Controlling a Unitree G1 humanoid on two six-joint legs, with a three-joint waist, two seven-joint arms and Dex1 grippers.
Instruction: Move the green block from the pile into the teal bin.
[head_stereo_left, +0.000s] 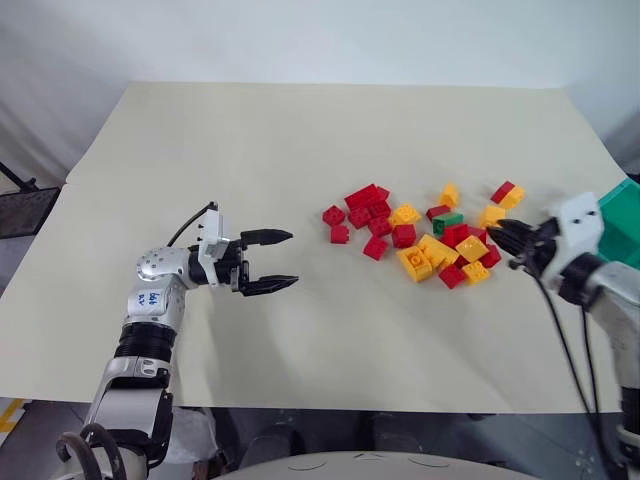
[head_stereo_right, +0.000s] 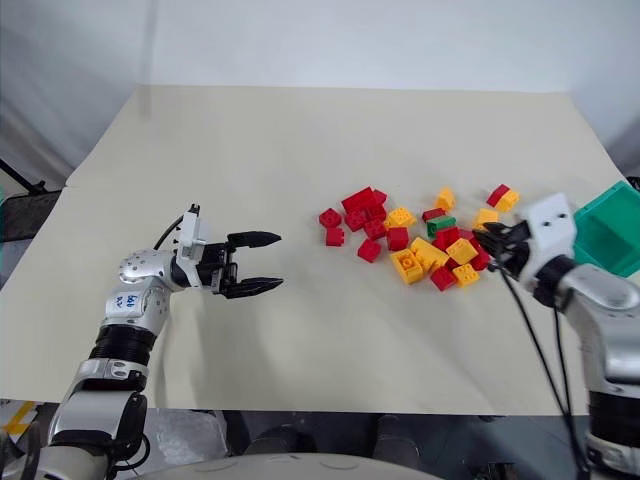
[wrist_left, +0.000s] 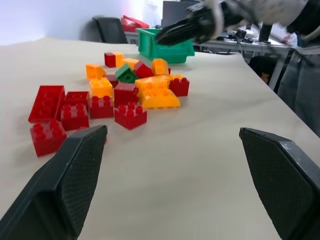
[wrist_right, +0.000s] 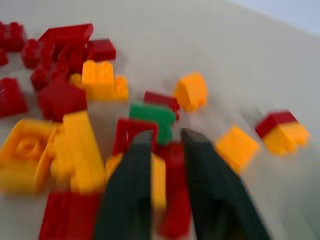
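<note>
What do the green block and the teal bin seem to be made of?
The small dark-green studded toy block: apparently hard plastic, with moulded studs, crisp edges and a slight sheen. The teal-green rectangular bin: probably moulded plastic too, with smooth, even-coloured straight walls and a formed rim.

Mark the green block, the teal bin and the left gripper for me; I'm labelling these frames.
green block (head_stereo_left: 448, 220), left eye view, on its studded top.
teal bin (head_stereo_left: 625, 215), left eye view, on its near wall.
left gripper (head_stereo_left: 289, 260), left eye view, in the gap midway between its fingertips.
</note>
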